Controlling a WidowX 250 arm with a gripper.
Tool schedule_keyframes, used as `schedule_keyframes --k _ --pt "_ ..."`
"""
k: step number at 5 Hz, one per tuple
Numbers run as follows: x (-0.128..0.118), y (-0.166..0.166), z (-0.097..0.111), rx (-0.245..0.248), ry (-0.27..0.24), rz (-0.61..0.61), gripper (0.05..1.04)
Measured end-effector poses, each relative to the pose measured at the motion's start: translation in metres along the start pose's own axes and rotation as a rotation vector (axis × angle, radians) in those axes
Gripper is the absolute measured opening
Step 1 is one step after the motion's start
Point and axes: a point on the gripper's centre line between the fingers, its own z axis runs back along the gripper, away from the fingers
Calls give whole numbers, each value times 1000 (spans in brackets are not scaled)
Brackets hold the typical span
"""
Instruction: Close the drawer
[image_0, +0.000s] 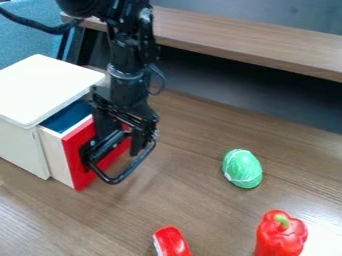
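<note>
Two red objects, a glossy rounded one (172, 242) and a bell pepper with a green stem (280, 237), lie nearest on the brown wood-grain counter (220, 220). Beyond them, the red-fronted, pale-sided drawer (77, 162) stands partly out of the white box cabinet (47, 85). The black two-finger end effector (117, 150) is at its black loop handle (115, 180); it is open. Apply steady, level pressure near the front's centre, parallel to the drawer sides. Avoid snagging the handle. Stop when flush.
</note>
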Motion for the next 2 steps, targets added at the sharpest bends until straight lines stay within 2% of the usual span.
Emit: schedule_keyframes --k 2 --pt "-1 18 -2 29 3 22 998"
